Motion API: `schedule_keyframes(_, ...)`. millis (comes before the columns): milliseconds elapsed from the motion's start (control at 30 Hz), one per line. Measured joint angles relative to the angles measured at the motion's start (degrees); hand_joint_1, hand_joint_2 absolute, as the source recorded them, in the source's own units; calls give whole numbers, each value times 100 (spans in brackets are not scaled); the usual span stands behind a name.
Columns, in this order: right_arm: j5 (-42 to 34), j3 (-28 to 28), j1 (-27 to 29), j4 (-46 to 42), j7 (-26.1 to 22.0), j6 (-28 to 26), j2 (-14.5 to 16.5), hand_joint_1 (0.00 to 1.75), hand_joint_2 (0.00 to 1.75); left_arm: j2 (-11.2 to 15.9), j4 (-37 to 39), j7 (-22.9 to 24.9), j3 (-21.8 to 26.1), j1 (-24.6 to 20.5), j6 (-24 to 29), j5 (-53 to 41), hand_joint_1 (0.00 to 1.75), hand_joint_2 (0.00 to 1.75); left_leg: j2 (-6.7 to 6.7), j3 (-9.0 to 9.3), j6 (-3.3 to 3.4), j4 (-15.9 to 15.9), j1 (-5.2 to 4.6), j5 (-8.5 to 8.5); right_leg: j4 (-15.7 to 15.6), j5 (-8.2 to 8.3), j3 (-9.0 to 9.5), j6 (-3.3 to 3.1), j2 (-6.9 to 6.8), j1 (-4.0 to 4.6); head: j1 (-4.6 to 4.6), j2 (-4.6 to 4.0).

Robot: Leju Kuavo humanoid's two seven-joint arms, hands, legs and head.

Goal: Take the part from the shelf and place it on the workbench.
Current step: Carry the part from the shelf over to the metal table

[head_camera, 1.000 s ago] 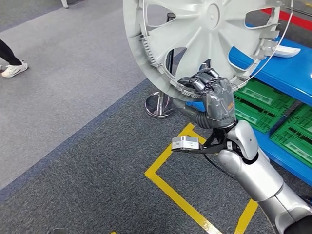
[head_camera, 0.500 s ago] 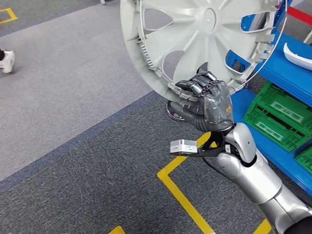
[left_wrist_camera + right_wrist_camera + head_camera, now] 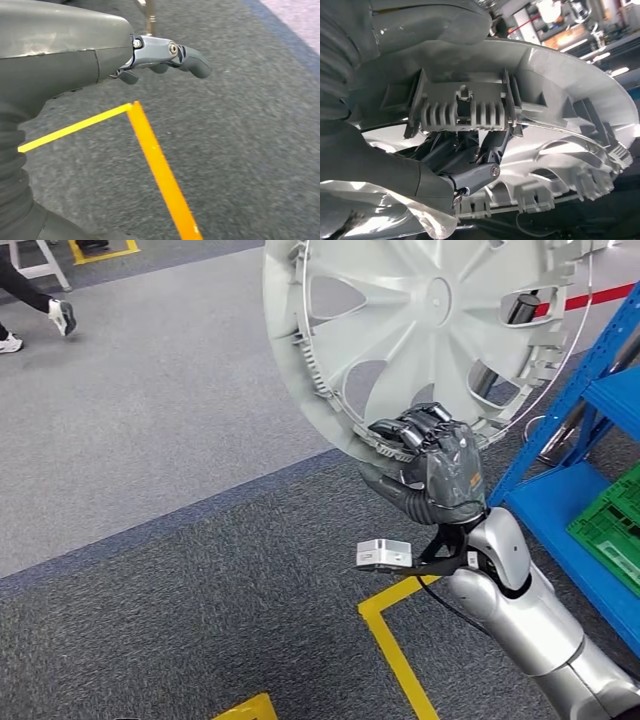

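Silver spoked wheel cover (image 3: 423, 330), ribbed rim gripped by right robot hand (image 3: 434, 455); left robot hand (image 3: 75, 60) holds nothing.

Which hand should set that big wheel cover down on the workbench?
The right hand, most likely: it already grips the wheel cover by its rim. The left hand hangs low over the carpet, holding nothing.

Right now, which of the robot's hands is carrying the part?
The right hand: its fingers grip the lower rim of the silver wheel cover. The left hand holds nothing above the grey carpet.
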Motion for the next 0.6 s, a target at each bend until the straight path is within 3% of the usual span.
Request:
schedule_keyframes(33, 11, -8, 33, -17, -3, -12, -8, 175, 175, 13, 0, 41, -4, 17, 4, -7, 0, 175, -68, -32, -39, 11, 9, 10, -80, -10, 47, -12, 55, 2, -2, 0)
schedule_keyframes(100, 30, -14, 80, -48, -3, -33, -17, 175, 175, 48, -2, 113, -9, 72, 10, -18, 0, 175, -172, -75, -113, 6, 33, 37, -108, 0, 73, -56, -54, 16, -1, 0)
schedule_keyframes(133, 37, -17, 93, -63, 0, -38, -19, 175, 175, 65, -3, 144, -9, 101, 11, -27, 0, 175, -115, -96, -142, 40, 27, 12, -125, 10, 93, -88, -123, 12, -11, 1)
schedule_keyframes(200, 47, -32, 110, -87, 3, -39, -27, 175, 175, 97, -4, 196, -10, 123, 12, -39, 0, 175, 212, -257, -193, 403, 9, -210, -162, 14, 142, -151, -286, 7, -39, 0)
schedule_keyframes(233, 55, -45, 119, -96, 3, -39, -37, 175, 175, 101, -4, 219, -10, 124, 12, -46, 0, 175, 406, -414, -217, 758, 7, -392, -166, 2, 160, -174, -373, 24, -51, 0)
schedule_keyframes(300, 71, -63, 126, -102, -1, -38, -58, 175, 175, 109, -4, 262, -10, 125, 12, -54, 0, 175, 575, -745, -250, 1492, 37, -694, -166, -21, 184, -199, -548, 49, -54, -1)
schedule_keyframes(333, 76, -66, 129, -102, -2, -37, -65, 175, 175, 111, -4, 277, -10, 132, 12, -56, 0, 175, 595, -814, -257, 1662, 50, -722, -166, -33, 196, -201, -632, 55, -54, -1)
schedule_keyframes(367, 77, -66, 132, -102, -2, -37, -67, 175, 175, 114, -4, 285, -10, 141, 12, -56, 0, 175, 604, -784, -259, 1629, 58, -655, -166, -46, 210, -198, -706, 57, -55, -1)
schedule_keyframes(433, 77, -73, 136, -110, 0, -37, -69, 175, 175, 125, -5, 292, -10, 155, 12, -57, 0, 175, 696, -417, -240, 964, 58, -300, -166, -85, 260, -182, -852, 59, -57, -1)
schedule_keyframes(500, 77, -103, 137, -138, 1, -37, -79, 175, 175, 133, -8, 334, -10, 152, 12, -72, 0, 175, 980, -49, -185, 266, -12, -98, -168, -129, 301, -140, -986, 85, -56, -1)
schedule_keyframes(567, 83, -136, 146, -168, -1, -37, -91, 175, 175, 138, -11, 394, -11, 160, 12, -98, 0, 175, 1107, 35, -115, 54, -82, -118, -185, -160, 331, -87, -1113, 114, -50, -1)
schedule_keyframes(600, 85, -144, 154, -176, -1, -37, -92, 175, 175, 141, -12, 415, -11, 172, 12, -108, 0, 175, 1031, 29, -76, 30, -85, -110, -200, -173, 354, -56, -1178, 116, -49, -1)
